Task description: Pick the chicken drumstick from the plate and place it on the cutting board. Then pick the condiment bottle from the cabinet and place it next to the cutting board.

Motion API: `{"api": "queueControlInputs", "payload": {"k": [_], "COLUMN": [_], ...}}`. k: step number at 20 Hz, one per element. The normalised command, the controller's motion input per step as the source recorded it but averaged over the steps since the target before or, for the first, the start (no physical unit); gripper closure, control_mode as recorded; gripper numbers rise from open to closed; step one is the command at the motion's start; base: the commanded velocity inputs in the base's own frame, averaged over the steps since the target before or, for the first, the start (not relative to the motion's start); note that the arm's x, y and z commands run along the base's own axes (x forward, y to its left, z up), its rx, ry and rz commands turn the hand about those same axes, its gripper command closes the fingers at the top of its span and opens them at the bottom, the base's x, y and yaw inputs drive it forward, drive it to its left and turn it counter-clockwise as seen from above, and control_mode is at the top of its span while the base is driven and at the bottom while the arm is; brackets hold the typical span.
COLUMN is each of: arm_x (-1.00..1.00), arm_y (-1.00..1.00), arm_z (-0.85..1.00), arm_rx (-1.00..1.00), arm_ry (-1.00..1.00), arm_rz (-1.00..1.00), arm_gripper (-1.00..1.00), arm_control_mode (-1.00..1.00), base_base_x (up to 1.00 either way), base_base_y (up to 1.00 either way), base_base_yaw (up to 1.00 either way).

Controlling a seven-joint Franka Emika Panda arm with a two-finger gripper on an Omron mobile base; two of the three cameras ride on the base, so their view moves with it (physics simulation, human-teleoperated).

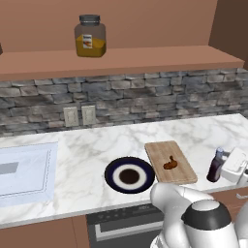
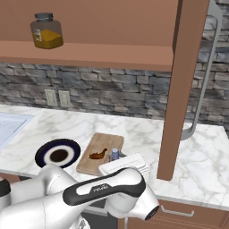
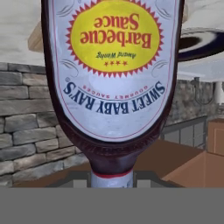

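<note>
The chicken drumstick (image 1: 170,163) (image 2: 98,154) lies on the tan cutting board (image 1: 162,151) (image 2: 106,140). Left of the board sits the dark navy plate (image 1: 110,175) (image 2: 43,153), with nothing on it. Just right of the board, near the counter's front edge, the condiment bottle (image 1: 215,167) (image 2: 115,154) stands upright with my gripper (image 1: 227,167) (image 2: 123,163) shut on it from the right. In the hand view the bottle (image 3: 114,78) and its yellow barbecue sauce label are very close and appear upside down. Whether its base touches the counter I cannot tell. The cabinet shelf (image 1: 145,58) (image 2: 112,53) runs above.
A wide orange-filled jar (image 1: 90,36) (image 2: 46,31) stands on the shelf. A sink (image 1: 24,174) is set in the counter at the left. Two wall outlets (image 1: 80,115) sit on the stone backsplash. A tall wooden panel (image 2: 183,89) with a grey handle (image 2: 206,80) rises right of the board.
</note>
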Motion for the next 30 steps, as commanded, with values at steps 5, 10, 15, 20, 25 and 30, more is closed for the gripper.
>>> {"api": "queueControlInputs", "payload": {"k": [5,10,15,20,25,30], "arm_x": [0.11,0.07,0.04,0.08,0.13,0.15], "arm_y": [-0.01,-0.03,-0.07,-0.08,-0.05,-0.03], "arm_z": [-0.14,-0.13,-0.12,-0.13,-0.13,-0.14], "arm_rx": [0.00,0.00,0.00,0.00,0.00,0.00], "arm_ry": [0.00,0.00,0.00,0.00,0.00,0.00], "arm_rz": [0.00,0.00,0.00,0.00,0.00,0.00], "arm_gripper": [1.00,1.00,1.00,1.00,1.00,1.00], "arm_control_mode": [-1.00,-1.00,-1.00,-1.00,-1.00,-1.00], "base_base_x": [0.00,0.00,0.00,0.00,0.00,0.00], "base_base_y": [0.00,0.00,0.00,0.00,0.00,0.00], "base_base_yaw": [0.00,0.00,0.00,0.00,0.00,0.00]}}
